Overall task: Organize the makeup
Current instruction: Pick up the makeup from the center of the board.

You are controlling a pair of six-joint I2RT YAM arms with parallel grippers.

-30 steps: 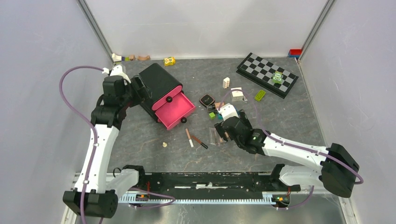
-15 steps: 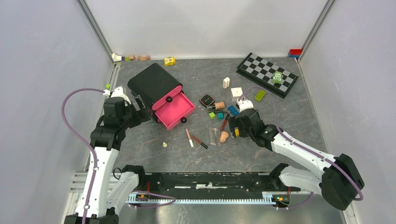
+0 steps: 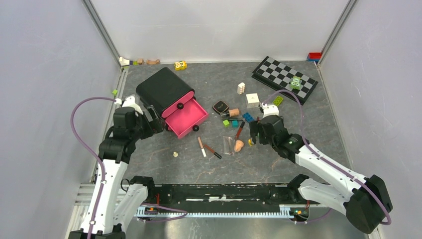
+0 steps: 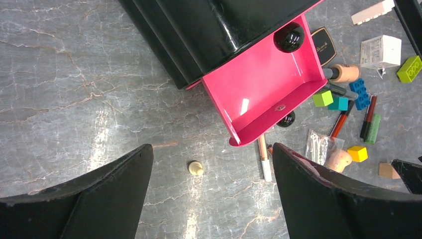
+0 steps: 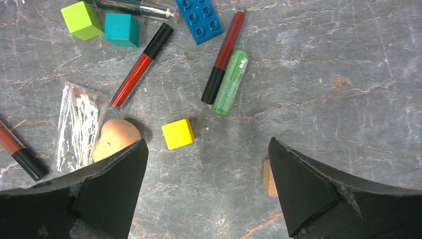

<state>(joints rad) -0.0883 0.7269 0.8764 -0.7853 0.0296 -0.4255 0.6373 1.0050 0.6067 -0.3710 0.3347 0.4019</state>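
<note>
On the grey table [image 3: 199, 79], the makeup [image 5: 141, 67] lies scattered beside the open pink drawer [image 4: 259, 89], and with your left gripper [image 4: 211, 149] and right gripper [image 5: 206, 142] both wide and empty, drop the right squarely across the green tube [image 5: 230, 82], avoiding the yellow block [image 5: 177, 133].

Pink drawer [image 4: 259, 89] out of black box [image 4: 209, 25], makeup [image 4: 341, 123] loose just beside it.

The left arm [image 3: 106, 167] stands bent at the elbow, the left gripper [image 3: 153, 123] spread wide and empty. The right arm [image 3: 323, 162] stretches low across, the right gripper [image 3: 252, 135] likewise agape.
</note>
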